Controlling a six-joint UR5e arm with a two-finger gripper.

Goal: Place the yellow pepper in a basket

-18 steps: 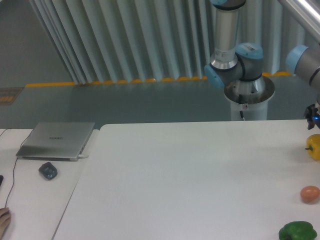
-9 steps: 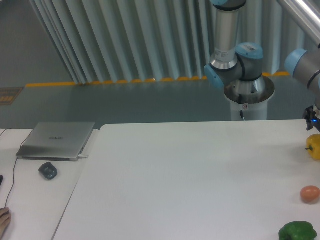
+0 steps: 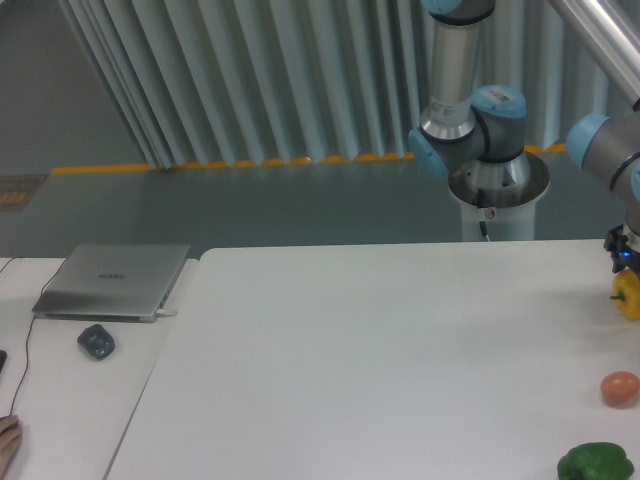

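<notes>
The yellow pepper [image 3: 629, 296] sits on the white table [image 3: 380, 350] at the far right, cut off by the frame's edge. My gripper [image 3: 622, 255] is a dark shape with a blue light just above the pepper's top, also partly out of frame. Its fingers do not show clearly, so I cannot tell whether it is open or shut. No basket is in view.
A small orange-red round fruit [image 3: 620, 388] and a dark green pepper [image 3: 596, 463] lie at the front right. A closed laptop [image 3: 115, 280] and a mouse [image 3: 96, 341] sit on the left desk. The robot base [image 3: 497, 190] stands behind the table.
The gripper has come down a little, closer to the top of the yellow pepper. The arm's joint at the right edge shifted slightly left. The pepper has not moved.
</notes>
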